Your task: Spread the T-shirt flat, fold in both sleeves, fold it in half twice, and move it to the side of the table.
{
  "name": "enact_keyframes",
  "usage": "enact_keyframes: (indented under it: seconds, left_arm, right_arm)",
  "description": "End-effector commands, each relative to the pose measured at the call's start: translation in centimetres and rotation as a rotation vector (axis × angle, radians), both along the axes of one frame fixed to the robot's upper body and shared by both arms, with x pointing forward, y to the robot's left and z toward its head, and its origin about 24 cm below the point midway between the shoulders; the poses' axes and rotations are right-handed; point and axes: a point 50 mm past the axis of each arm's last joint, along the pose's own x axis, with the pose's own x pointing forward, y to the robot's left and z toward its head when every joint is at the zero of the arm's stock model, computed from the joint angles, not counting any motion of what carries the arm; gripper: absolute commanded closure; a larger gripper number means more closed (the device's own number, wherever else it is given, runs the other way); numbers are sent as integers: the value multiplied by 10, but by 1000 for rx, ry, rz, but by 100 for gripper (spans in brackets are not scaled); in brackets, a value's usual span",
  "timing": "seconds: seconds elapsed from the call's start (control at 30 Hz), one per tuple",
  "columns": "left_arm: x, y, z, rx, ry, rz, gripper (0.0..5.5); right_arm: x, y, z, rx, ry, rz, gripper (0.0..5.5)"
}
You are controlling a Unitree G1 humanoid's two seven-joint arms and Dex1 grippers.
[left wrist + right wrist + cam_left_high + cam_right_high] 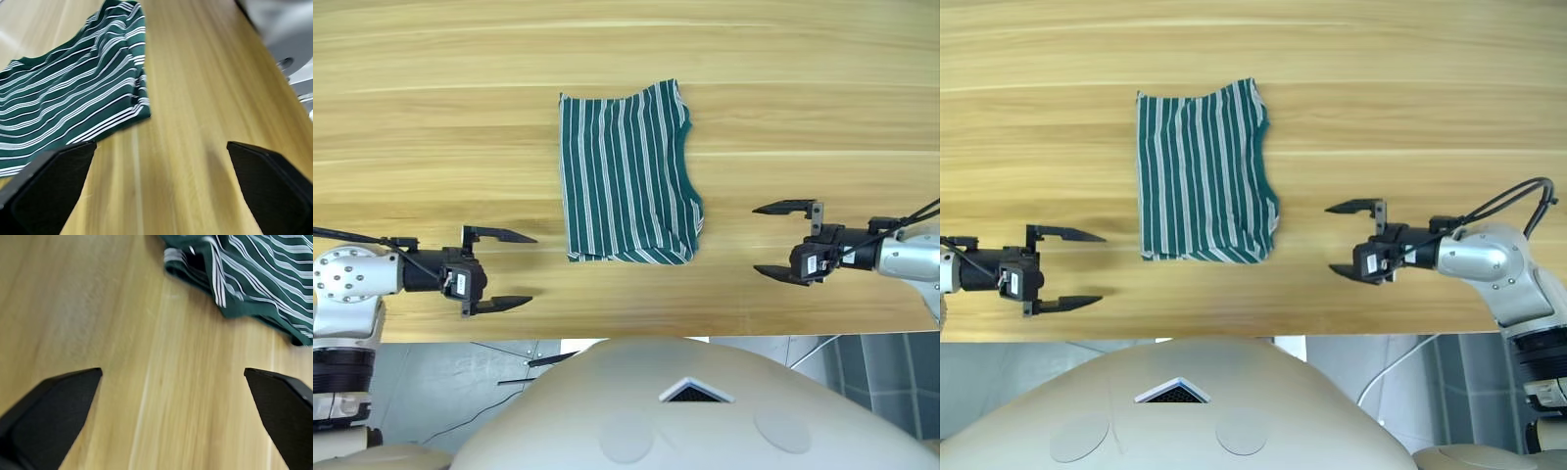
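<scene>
A green T-shirt with white stripes (626, 176) lies folded into a rough rectangle on the middle of the wooden table (431, 127). My left gripper (519, 270) hovers over the table near its front edge, to the left of the shirt, its fingers open and holding nothing. To the right of the shirt, my right gripper (767, 241) is open too, pointing toward the cloth. The wrist views show the T-shirt's (73, 88) near corners, with the T-shirt (254, 274) a short way beyond the black fingertips (54, 401).
Bare wood surrounds the shirt on all sides. The table's front edge (705, 335) runs just below both grippers, with floor and cables beneath it.
</scene>
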Motion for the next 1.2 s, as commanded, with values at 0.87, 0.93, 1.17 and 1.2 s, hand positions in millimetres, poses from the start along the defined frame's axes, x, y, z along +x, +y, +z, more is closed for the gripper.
enact_keyframes:
  seconds: [0.87, 0.93, 1.17, 1.2]
  left_arm:
    - [12, -41, -58, 67, -91, -115, 54]
    - [12, -43, -59, 62, -95, -121, 54]
    - [18, -49, -58, 37, -113, -115, 169]
    - [18, -49, -57, 33, -112, -115, 186]
  right_arm:
    - [24, 70, -23, 136, -117, 18, 10]
    - [24, 71, -23, 134, -114, 26, 10]
    - [11, 75, -17, 174, -75, 85, 75]
    - [9, 75, -15, 180, -71, 92, 93]
